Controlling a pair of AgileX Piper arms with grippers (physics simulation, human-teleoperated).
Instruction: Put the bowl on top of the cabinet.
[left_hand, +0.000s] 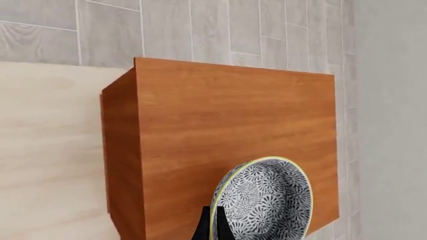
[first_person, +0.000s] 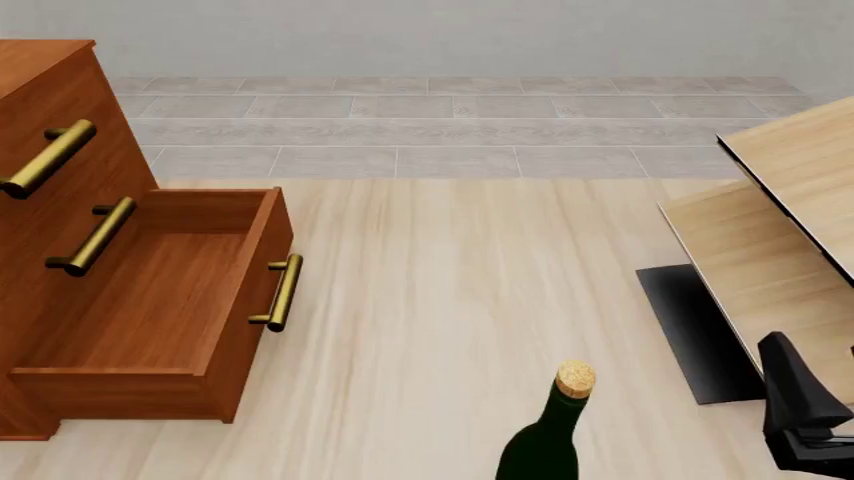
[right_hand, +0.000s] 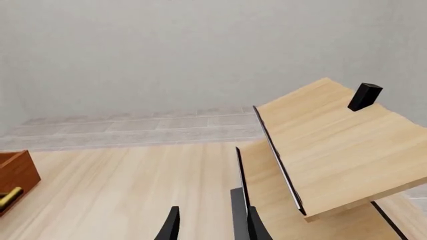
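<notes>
The bowl (left_hand: 267, 197), white with a dense dark blue pattern and a yellowish rim, stands tilted on its edge in my left gripper (left_hand: 213, 226), which is shut on its rim. One dark finger (left_hand: 202, 225) shows outside the rim; the other shows inside it. The bowl hangs over the flat top of the reddish-brown cabinet (left_hand: 227, 125), near one edge. The front view shows the cabinet (first_person: 67, 120) at the far left with its lowest drawer (first_person: 147, 300) pulled out, but neither the bowl nor the left gripper. My right gripper (right_hand: 212, 225) is open and holds nothing.
A dark green corked bottle (first_person: 554, 435) stands at the near edge of the table. Pale slanted wooden panels (first_person: 774, 230) on a dark base fill the right side, close to my right arm (first_person: 801, 405). Brass handles (first_person: 280, 292) stick out of the drawers.
</notes>
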